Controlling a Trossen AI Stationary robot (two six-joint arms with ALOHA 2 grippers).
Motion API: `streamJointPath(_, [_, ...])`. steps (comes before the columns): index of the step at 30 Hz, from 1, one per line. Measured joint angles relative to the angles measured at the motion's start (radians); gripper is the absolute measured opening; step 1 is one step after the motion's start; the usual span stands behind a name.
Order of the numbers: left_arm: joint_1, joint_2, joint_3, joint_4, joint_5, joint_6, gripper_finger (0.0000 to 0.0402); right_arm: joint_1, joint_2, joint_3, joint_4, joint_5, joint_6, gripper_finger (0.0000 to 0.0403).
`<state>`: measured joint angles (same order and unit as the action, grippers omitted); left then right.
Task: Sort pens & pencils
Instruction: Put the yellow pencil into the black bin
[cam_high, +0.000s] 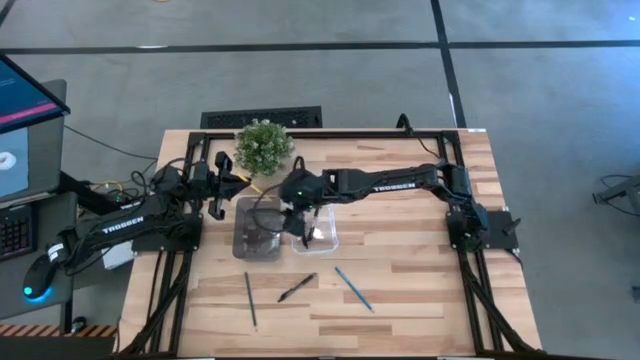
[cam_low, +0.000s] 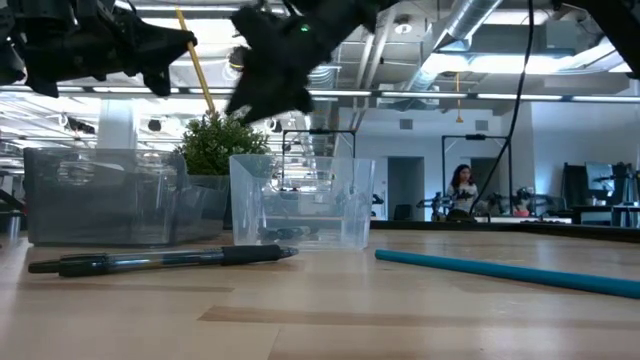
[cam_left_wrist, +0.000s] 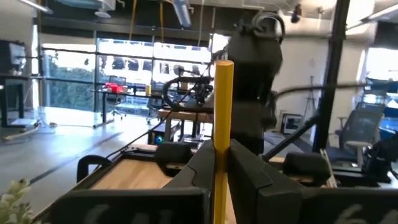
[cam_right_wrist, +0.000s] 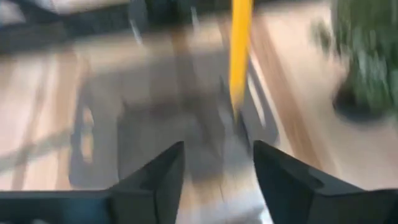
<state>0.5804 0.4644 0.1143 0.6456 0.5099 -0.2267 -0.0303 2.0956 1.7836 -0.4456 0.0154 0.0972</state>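
Observation:
My left gripper (cam_high: 228, 183) hangs above the table left of the trays, beside the plant, shut on the yellow pencil (cam_low: 195, 60). My right gripper (cam_high: 296, 208) hovers open over the gap between the dark tray (cam_high: 257, 232) and the clear tray (cam_high: 318, 232); its wrist view shows the yellow pencil (cam_right_wrist: 239, 50) beyond its fingertips. Flat on the table nearer the near edge lie the green pencil (cam_high: 250, 298), one black pen (cam_high: 297, 287) and the blue pencil (cam_high: 353, 287). A dark slim thing (cam_low: 280, 233) lies on the clear tray's floor. My left gripper pinches the yellow pencil's shaft (cam_left_wrist: 221, 149) between its two fingers, which lie across it. The flat end (cam_left_wrist: 222, 63) sticks well out beyond the fingers. The pencil is lifted clear of the table and tilts in the low view.
A potted plant (cam_high: 264, 146) stands at the far edge behind the trays. The two trays sit side by side at the table's middle. A monitor (cam_high: 25, 130) and a mouse stand off the table's left. Bare wood (cam_high: 420, 250) lies to the right. A person (cam_low: 463, 190) is far off in the room.

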Motion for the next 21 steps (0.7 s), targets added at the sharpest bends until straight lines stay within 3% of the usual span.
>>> streamJointPath(5, [0.000,0.000,0.001,-0.014,-0.034,-0.081,0.0009,-0.011,-0.020,-0.003,-0.320,0.008,-0.019,0.0248])
streamJointPath(14, [-0.003,0.000,0.008,-0.201,-0.054,-0.307,0.0008,-0.063,-0.083,-0.002,-0.769,0.010,-0.080,0.0249])
streamJointPath(21, [-0.043,0.013,0.142,-0.511,-0.065,-0.432,0.0008,-0.134,-0.098,0.001,-0.804,0.013,-0.106,0.0249])
